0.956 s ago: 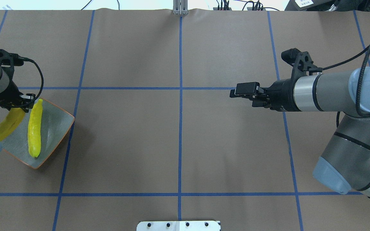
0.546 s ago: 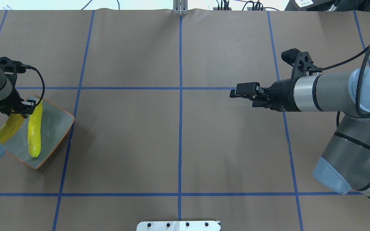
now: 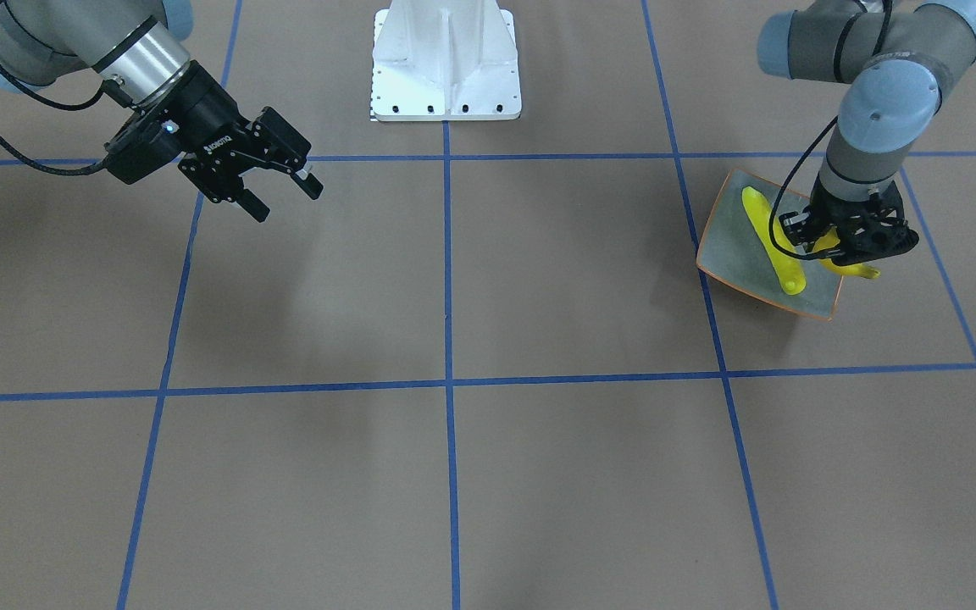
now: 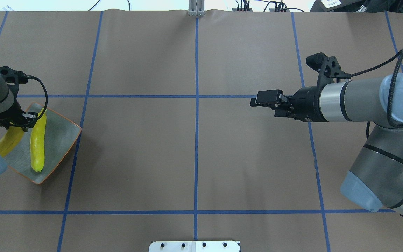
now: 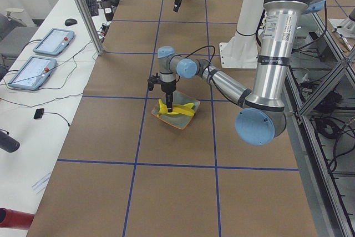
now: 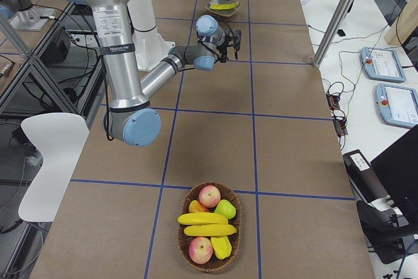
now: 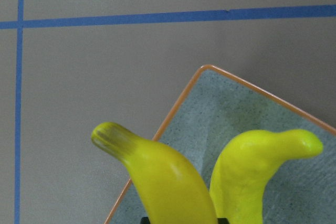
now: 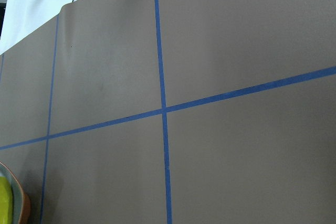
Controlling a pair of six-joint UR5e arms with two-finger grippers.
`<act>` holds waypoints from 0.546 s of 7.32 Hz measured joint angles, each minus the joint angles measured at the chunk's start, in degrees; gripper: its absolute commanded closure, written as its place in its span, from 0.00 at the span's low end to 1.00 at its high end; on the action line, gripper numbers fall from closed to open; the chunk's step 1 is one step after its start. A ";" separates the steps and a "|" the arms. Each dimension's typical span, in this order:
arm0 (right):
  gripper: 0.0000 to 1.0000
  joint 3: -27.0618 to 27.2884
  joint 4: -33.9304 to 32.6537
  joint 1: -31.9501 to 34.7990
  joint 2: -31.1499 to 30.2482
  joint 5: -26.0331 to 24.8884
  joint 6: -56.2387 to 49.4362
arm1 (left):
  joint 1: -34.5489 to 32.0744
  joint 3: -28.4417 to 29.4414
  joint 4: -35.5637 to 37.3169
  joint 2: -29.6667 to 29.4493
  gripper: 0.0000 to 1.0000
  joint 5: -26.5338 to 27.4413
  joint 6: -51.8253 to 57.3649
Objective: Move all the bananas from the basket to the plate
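Clamped in left fingers [image 4: 26, 117]: bright yellow curved banana [image 4: 9, 140], beside second yellow banana [image 4: 37, 143] on squarish glossy grey-blue orange-rimmed plate [image 4: 59, 134]; right fingers [image 3: 251, 206] apart.

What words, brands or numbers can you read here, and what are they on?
"ROBOTIQ": white print on the black body of the right gripper.
Lettering down the left arm's upright tube: too blurred to read.
Print on the white tag at the overhead view's top edge: too small to read.

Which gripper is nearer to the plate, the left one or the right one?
Left. The left gripper is over the plate's edge, around a banana; the right gripper hangs open far across the table.
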 measured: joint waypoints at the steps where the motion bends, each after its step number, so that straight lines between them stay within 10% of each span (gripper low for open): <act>1: 0.00 0.02 0.00 0.01 0.01 0.00 0.00 | 0.08 0.21 0.00 0.02 0.88 0.00 -0.02; 3: 0.00 0.07 0.00 0.08 0.04 0.00 0.00 | 0.26 0.51 0.00 0.23 0.08 0.28 -0.04; 4: 0.00 0.10 0.00 0.08 0.07 0.00 0.00 | 0.42 0.67 0.00 0.30 0.00 1.22 -0.04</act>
